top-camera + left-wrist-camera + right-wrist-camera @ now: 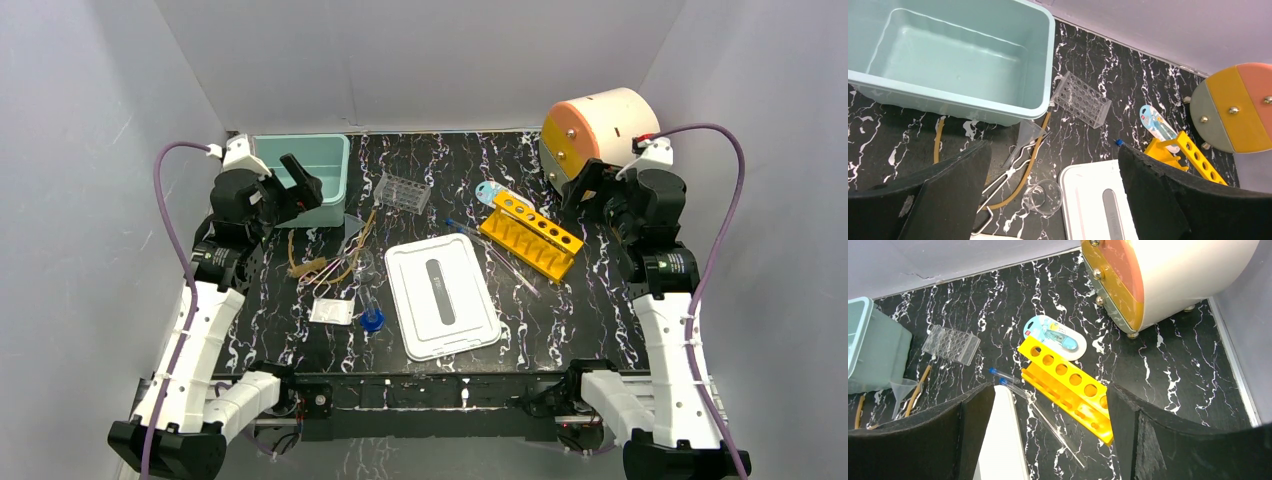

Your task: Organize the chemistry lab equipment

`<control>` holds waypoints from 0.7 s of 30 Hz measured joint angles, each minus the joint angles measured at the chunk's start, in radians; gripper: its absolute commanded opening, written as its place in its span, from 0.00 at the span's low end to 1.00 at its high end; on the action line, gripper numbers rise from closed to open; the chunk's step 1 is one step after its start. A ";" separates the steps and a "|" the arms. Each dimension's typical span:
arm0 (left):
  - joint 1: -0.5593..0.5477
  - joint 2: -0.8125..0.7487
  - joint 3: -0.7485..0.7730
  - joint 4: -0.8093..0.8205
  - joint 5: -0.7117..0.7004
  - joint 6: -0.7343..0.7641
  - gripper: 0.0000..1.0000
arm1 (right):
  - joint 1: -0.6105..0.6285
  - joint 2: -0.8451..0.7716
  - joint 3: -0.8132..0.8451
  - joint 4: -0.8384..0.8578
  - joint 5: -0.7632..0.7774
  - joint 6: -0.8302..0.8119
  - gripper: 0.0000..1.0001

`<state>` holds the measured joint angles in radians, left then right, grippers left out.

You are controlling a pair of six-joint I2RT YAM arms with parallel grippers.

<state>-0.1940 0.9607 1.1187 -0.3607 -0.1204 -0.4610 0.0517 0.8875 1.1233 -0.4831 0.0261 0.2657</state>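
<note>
My left fingers (948,195) stand spread wide with nothing in them, above the worktop (1128,85). In the gap between them I see the clear glass flask (1044,197), with tan rubber tubing (1034,160) curving past it and the clear funnel (1029,134) just beyond, beside the teal bin (998,107). The clear tube rack (1082,98) lies near the bin's corner. My right fingers (1168,435) are spread wide too, also empty, over the yellow tube rack (1068,382). Blue-capped tubes (1003,375) and a thin rod (1053,427) lie between that rack and the white lid (1003,440). The small white packet (332,311) sits nearer the front edge, beside the lid
</note>
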 measured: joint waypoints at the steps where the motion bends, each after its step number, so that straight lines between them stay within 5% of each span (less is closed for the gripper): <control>1: 0.001 0.000 0.000 0.005 0.005 -0.002 0.98 | 0.001 -0.003 -0.002 0.002 0.000 0.002 0.90; 21: 0.000 -0.042 -0.140 0.097 0.308 -0.187 0.98 | 0.063 0.172 0.044 -0.014 -0.267 0.090 0.84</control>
<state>-0.1936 0.9188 0.9791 -0.2634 0.1879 -0.6476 0.1150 1.0592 1.1671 -0.4976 -0.2413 0.3557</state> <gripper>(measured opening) 0.982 0.850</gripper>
